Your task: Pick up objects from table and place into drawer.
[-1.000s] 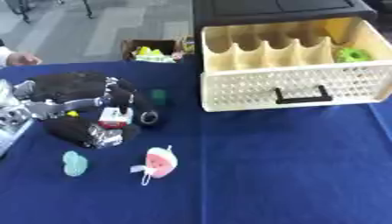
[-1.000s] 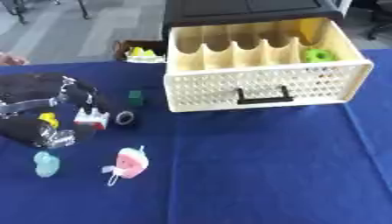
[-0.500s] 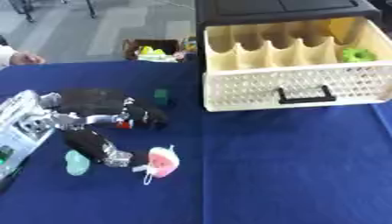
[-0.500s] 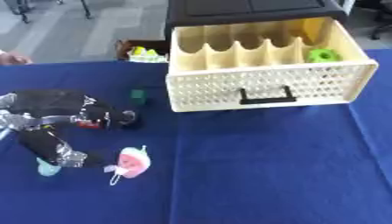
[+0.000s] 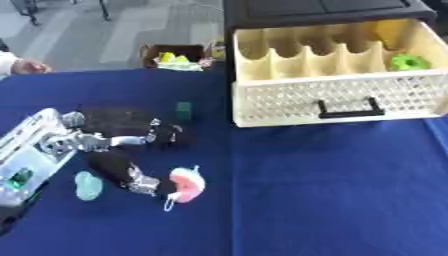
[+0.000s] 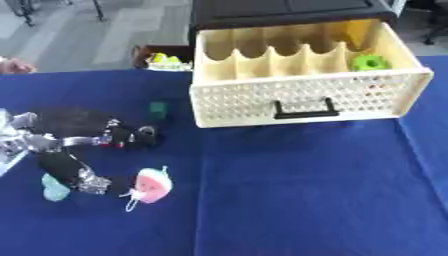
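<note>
1. The left hand [image 5: 118, 145] is mostly black, with black fingers [image 5: 166, 136] and silver metal at the joints.
2. A silver joint section [image 5: 140, 181] at about seven o'clock glints near the thumb's end.
3. The forearm [image 5: 31, 150], at nine o'clock, is a pale silver-grey casing.
4. A small green mark [image 5: 17, 177] shows on that casing.

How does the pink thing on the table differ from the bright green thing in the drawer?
The pink thing lies on the blue table, at the left hand's fingertips; the bright green thing already sits in the open drawer, in its right end compartment. The pink thing is rounded with a white loop hanging from it; the green thing looks lumpy, with no loop visible. Both are small and brightly coloured.
</note>
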You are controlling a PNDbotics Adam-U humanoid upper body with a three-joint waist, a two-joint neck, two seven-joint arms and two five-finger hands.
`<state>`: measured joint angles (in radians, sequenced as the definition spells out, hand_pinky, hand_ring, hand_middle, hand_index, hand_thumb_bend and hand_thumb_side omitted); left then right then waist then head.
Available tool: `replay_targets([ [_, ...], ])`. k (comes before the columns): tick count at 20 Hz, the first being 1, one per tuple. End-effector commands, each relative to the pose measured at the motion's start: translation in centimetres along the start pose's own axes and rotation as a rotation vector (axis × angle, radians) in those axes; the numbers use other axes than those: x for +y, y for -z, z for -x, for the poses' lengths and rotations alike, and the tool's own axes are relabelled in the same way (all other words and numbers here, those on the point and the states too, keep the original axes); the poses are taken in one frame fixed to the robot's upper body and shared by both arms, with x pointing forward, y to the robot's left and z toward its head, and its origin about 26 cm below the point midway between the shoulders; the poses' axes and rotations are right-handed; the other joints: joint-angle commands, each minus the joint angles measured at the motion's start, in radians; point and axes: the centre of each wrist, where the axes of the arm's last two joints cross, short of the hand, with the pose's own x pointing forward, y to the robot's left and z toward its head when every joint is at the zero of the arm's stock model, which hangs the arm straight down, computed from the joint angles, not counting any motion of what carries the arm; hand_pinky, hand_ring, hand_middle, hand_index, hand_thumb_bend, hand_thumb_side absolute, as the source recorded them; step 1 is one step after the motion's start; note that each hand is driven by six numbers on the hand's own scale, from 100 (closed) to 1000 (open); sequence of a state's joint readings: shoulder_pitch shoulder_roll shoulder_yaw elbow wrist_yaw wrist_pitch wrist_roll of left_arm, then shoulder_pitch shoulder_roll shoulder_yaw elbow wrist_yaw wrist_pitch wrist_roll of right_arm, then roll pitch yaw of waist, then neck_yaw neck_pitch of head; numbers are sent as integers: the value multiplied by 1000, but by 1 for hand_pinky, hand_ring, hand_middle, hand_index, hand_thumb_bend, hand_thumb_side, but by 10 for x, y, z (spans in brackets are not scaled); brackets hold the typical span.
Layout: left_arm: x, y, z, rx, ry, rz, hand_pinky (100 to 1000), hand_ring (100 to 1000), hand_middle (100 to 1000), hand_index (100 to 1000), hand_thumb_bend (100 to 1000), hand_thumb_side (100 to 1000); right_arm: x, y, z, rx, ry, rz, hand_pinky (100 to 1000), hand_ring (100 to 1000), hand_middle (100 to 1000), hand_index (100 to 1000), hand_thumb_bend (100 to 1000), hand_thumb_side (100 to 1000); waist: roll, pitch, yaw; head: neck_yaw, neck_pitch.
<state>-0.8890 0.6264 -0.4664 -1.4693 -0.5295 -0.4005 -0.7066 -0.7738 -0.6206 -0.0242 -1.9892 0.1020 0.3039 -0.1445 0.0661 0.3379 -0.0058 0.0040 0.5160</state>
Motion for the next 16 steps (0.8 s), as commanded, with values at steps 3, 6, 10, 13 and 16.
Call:
replay_targets([
  [3, 1, 1, 10, -27, 94, 129, 582, 686, 751, 1000, 507, 1000, -6, 3, -5, -20, 5, 14, 646, 464, 398, 819, 100, 1000, -2, -17, -5, 6, -14],
  [6, -4, 4, 14, -8, 102, 146, 583, 689, 763, 1000, 529, 1000, -6, 2, -5, -15, 10, 13, 647, 463, 397, 815, 100, 1000, -1, -15, -5, 6, -15],
  [10, -12, 7, 17, 4, 113, 181, 572, 678, 756, 1000, 532, 1000, -6, 2, -4, -10, 15, 13, 648, 463, 396, 803, 100, 1000, -1, -14, -6, 8, -17],
  [13, -17, 10, 19, 13, 117, 204, 566, 672, 752, 1000, 542, 1000, -5, 1, -3, -5, 19, 9, 651, 464, 396, 794, 100, 1000, -2, -13, -9, 10, -19],
  [16, -22, 14, 20, 9, 111, 226, 555, 667, 758, 1000, 522, 1000, -5, 0, -2, 1, 24, 12, 651, 463, 396, 783, 100, 1000, -3, -13, -10, 12, -19],
])
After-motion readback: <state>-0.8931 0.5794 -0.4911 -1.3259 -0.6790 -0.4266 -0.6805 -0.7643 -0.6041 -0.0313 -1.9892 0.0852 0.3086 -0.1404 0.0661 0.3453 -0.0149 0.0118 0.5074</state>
